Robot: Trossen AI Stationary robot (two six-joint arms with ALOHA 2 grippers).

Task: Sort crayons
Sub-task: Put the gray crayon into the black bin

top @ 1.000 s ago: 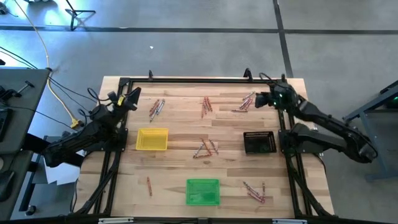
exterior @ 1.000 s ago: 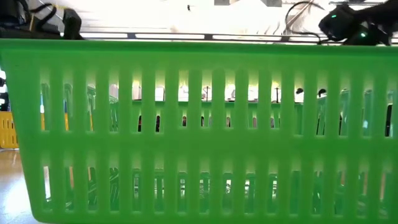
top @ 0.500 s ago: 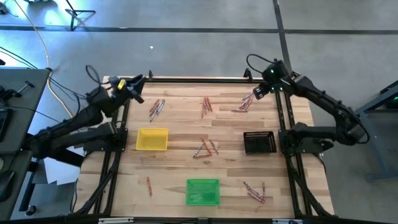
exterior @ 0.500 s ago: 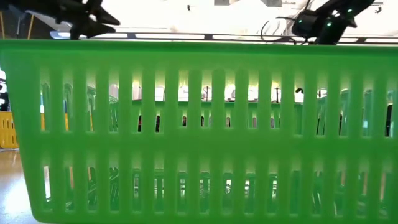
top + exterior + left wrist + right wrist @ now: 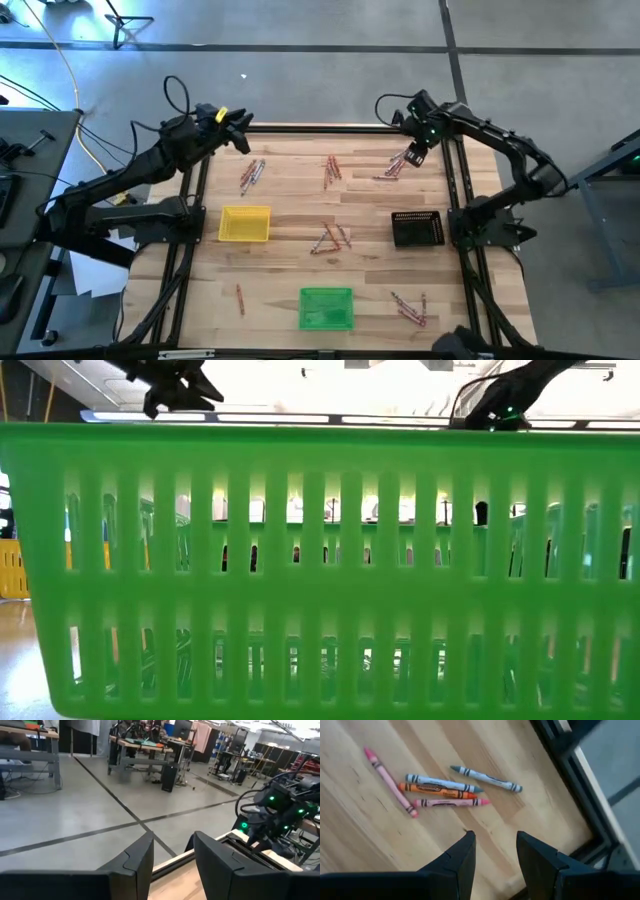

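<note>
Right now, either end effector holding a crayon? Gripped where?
Neither. The right end effector hangs open above a crayon cluster; the left end effector is open over the table's far edge.

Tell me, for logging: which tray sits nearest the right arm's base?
The black tray, at the table's right edge beside that base; the yellow and green trays lie farther left.

Green tray (image 5: 320,560) blocks low view; table hidden.
</note>
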